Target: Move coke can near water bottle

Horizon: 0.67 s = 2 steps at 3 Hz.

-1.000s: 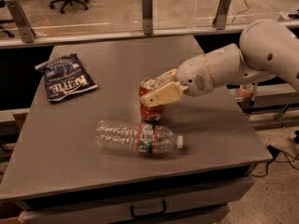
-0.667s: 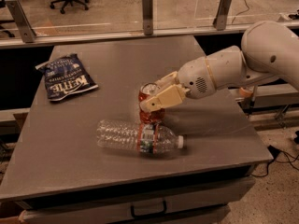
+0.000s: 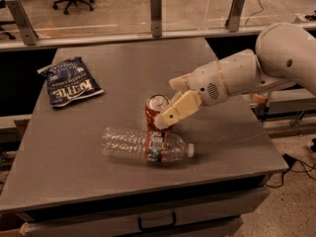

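The coke can (image 3: 155, 111), red with a silver top, stands upright on the grey table (image 3: 74, 132), just behind the water bottle. The water bottle (image 3: 146, 145) lies on its side with its white cap pointing right and its label band right in front of the can. My gripper (image 3: 167, 104) is at the can's right side with its fingers spread. The near cream finger (image 3: 177, 110) overlaps the can's lower right side. The far finger (image 3: 179, 81) is behind the can and apart from it. The gripper looks open.
A dark blue chip bag (image 3: 69, 83) lies at the table's back left. A glass barrier with metal posts (image 3: 156, 14) runs along the far edge. My white arm (image 3: 256, 68) reaches in from the right. The table's front edge has a drawer handle (image 3: 155, 222) below.
The can has come down a little and now stands behind the bottle. The fingers have spread wider apart and the gripper has shifted slightly right.
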Tool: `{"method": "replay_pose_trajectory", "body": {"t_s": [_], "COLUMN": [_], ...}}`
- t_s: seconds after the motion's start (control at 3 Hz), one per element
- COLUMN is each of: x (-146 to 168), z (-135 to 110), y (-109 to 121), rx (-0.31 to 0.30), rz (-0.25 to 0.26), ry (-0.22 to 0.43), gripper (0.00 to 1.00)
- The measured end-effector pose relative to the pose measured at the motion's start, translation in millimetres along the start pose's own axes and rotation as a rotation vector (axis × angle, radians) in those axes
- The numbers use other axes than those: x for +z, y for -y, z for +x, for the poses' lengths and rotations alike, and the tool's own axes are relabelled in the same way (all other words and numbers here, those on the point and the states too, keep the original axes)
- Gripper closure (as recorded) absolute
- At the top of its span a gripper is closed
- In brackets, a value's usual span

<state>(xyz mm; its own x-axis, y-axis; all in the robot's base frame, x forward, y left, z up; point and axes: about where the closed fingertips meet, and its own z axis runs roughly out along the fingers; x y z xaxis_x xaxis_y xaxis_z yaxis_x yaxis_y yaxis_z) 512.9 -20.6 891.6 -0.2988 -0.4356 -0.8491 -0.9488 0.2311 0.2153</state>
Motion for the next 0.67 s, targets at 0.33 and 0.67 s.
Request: {"method": "replay_pose_trajectory", "body": {"t_s": [0.33, 0.67], "x": [-22.4, -84.2], "z": [-9.0, -36.2], "y": [13.2, 29.9], "rx": [-0.019, -0.118], "rz": [0.04, 0.15], "ry": [0.02, 0.036], "gripper": [0.0, 0.0]}}
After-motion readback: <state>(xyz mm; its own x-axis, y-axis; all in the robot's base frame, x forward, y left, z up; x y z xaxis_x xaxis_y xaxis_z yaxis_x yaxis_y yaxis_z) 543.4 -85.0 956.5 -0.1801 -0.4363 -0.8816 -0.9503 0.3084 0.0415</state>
